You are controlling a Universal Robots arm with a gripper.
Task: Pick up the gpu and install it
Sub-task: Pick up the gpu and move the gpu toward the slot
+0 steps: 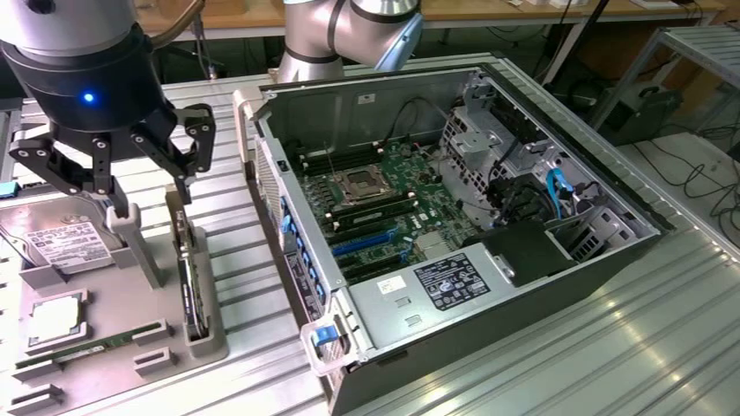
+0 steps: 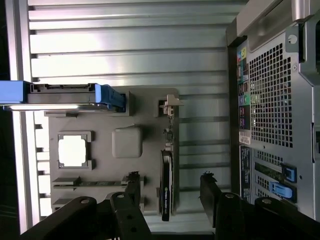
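Pincer (image 1: 148, 186) spread wide, empty, just above the grey moulded tray (image 1: 116, 299). Gpu (image 1: 189, 290) stands on edge in the tray's slot: thin card, black shroud. Open steel PC case (image 1: 382, 303) sits beside the tray.

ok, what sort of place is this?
Probably a robotics lab bench for PC assembly trials: an open computer case on a slatted aluminium table, a grey fixture tray holding loose parts such as the gpu, and desks with cables behind.
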